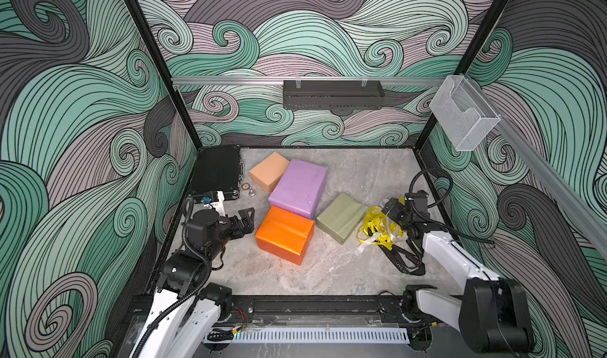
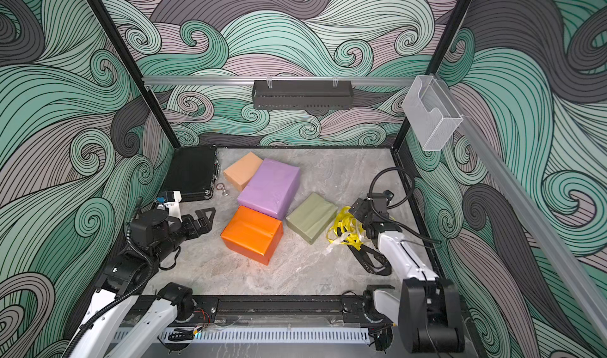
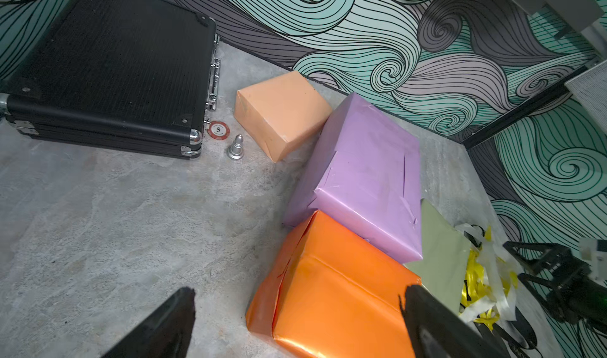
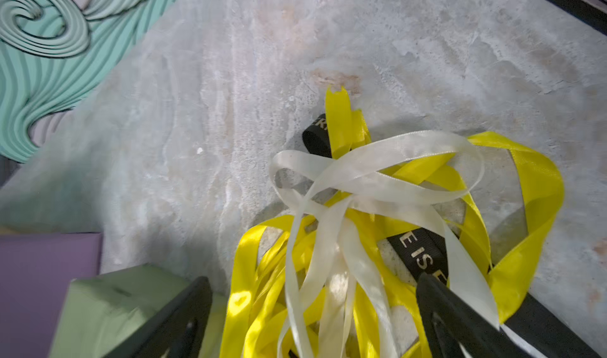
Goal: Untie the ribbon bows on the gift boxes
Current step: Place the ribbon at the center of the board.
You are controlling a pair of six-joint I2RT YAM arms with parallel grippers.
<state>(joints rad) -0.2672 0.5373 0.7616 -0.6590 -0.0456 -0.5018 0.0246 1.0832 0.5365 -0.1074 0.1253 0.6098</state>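
Note:
Four gift boxes stand together mid-table in both top views: tan-peach, purple, orange and olive-green. No ribbon shows on any of them. The ribbon bows lie undone in one loose heap right of the olive box: yellow, translucent white and black with pale lettering. My right gripper hangs open just over the heap, strands lying slack between its fingers. My left gripper is open, left of the orange box and holding nothing.
A black hard case lies at the back left, with a poker chip and a small silver piece beside it. A black shelf hangs on the back wall, a clear holder on the right rail.

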